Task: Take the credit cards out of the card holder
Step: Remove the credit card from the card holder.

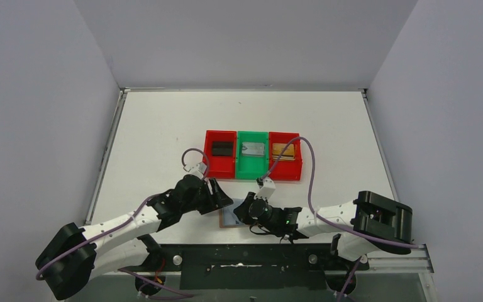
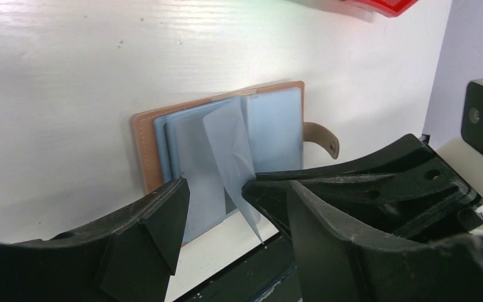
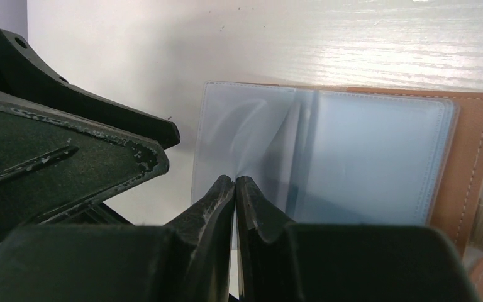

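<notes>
Meanwhile, red and green plastic bins (image 1: 251,167) sit at twelve o'clock; at six, the left gripper (image 2: 236,202) gapes over the open tan leather card holder (image 2: 143,151) while the right gripper (image 3: 234,189) pinches its translucent plastic sleeve (image 2: 229,145). A hard tug could drag the holder or tear it.

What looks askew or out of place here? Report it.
One clear sleeve stands upright from the open card holder, pinched by the shut jaws of the right gripper; the other sleeves lie flat. Nothing else stands out.
</notes>
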